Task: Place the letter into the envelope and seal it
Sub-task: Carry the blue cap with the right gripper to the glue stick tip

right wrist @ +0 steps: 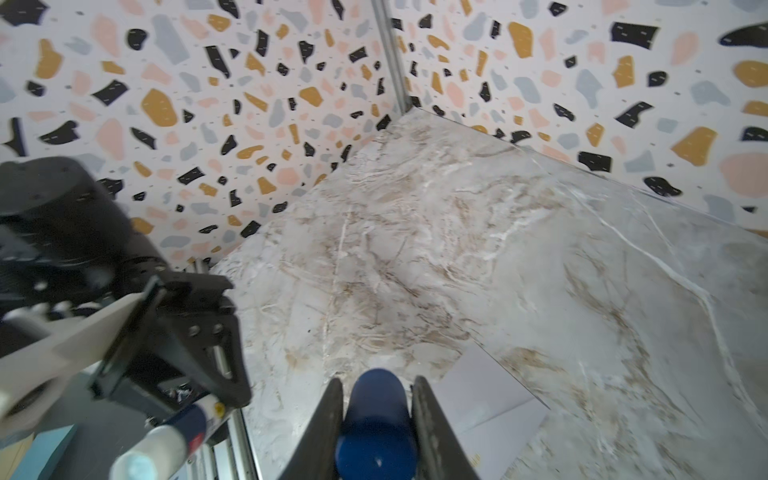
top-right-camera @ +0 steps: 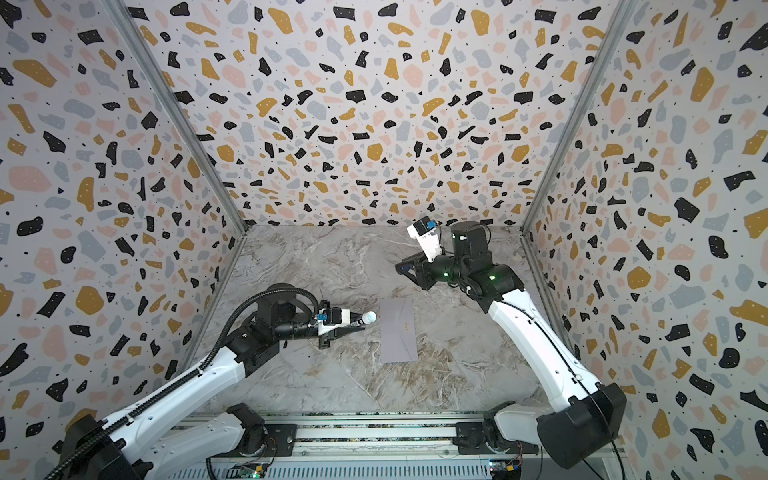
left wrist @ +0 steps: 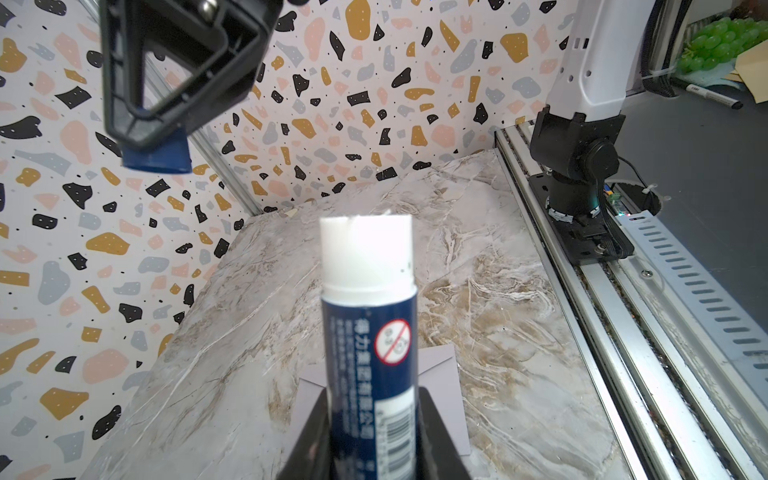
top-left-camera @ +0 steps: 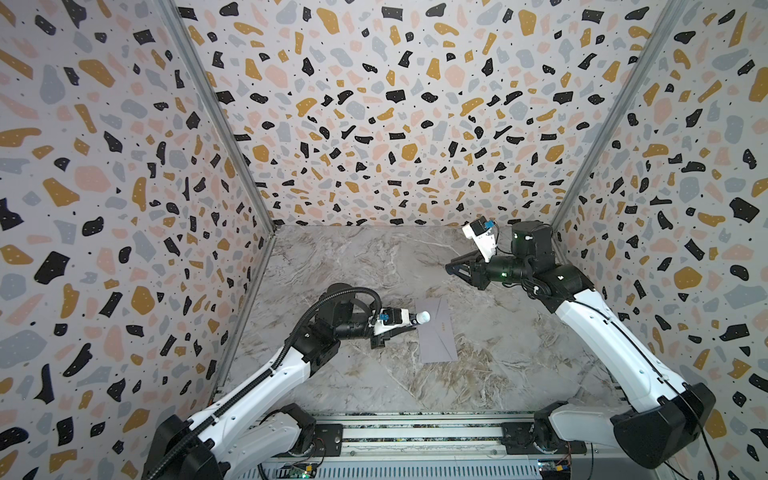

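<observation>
Left fingers (left wrist: 309, 440) clamp the glue stick (left wrist: 370, 345), right fingers (right wrist: 428, 424) its cap (right wrist: 376, 415); the thin, limp envelope (top-left-camera: 438, 336) likely needs edge pinching.

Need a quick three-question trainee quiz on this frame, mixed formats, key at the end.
1. Multiple choice: the left tool grips A) a glue stick, B) a pen, C) scissors.
2. True or false: the right tool is empty.
3. Short answer: the envelope lies on the table; which task item shows in no view?
Key: 1 A. 2 False, it is shut on the blue cap. 3 The letter.
</observation>
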